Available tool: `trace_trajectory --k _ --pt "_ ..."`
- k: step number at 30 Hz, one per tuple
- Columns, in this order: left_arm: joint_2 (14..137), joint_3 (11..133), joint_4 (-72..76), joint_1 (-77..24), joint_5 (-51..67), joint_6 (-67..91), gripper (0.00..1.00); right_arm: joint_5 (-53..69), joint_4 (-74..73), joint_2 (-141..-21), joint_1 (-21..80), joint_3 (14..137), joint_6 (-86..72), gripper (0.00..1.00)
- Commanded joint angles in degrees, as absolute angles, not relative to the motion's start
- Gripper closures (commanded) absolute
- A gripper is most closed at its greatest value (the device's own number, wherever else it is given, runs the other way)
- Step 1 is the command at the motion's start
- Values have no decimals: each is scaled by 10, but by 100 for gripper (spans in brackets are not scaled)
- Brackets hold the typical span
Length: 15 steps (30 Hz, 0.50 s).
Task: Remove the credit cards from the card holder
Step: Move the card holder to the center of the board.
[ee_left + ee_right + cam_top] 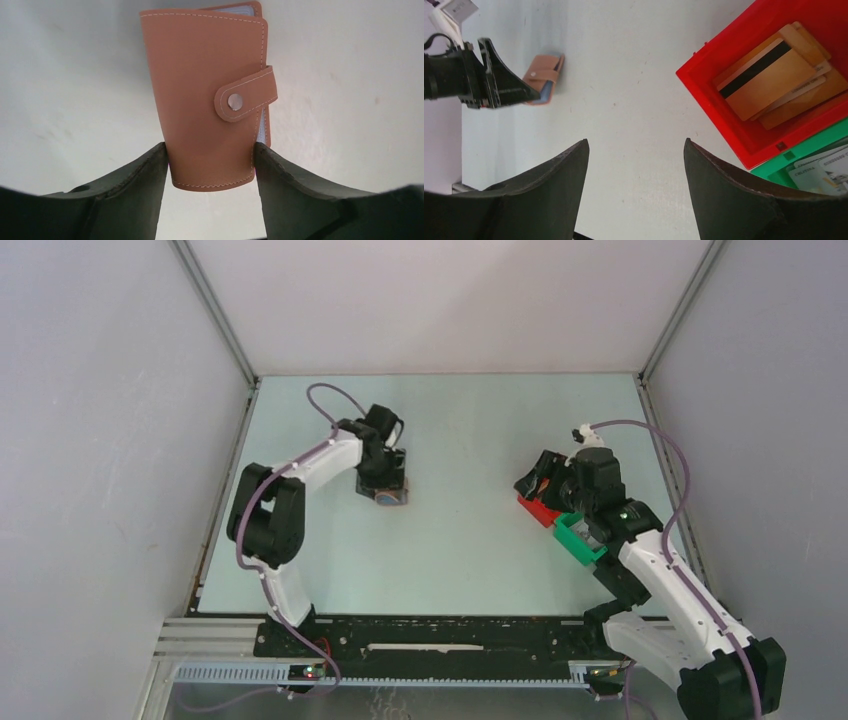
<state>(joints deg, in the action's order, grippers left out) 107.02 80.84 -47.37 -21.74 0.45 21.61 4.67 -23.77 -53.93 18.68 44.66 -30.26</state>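
Note:
The tan-brown card holder (205,95) is folded shut, its snap tab (245,97) fastened, with a blue-grey inner edge showing on its right side. My left gripper (210,165) is shut on its near end, both fingers pressing its long edges. From above, the card holder (392,497) sits low over the table under the left gripper (385,485). My right gripper (634,145) is open with nothing between its fingers, beside the red bin (714,95). Tan credit cards (769,82), one with a black stripe, lie in that bin.
A green bin (799,155) holding white cards (824,170) adjoins the red bin at the right of the table. From above, the red bin (540,510) and green bin (578,538) sit under the right arm. Grey walls enclose the table on three sides.

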Motion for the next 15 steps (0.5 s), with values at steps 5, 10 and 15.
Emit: trace_trajectory --k 5,10,15 --pt "962 649 -402 -350 33 318 33 63 -237 -547 219 423 -331 21" --pt "932 616 -391 -428 70 335 15 46 -235 -561 268 423 -339 21" --pt "857 612 -413 -428 38 331 12 -25 -215 -588 344 424 -375 22"
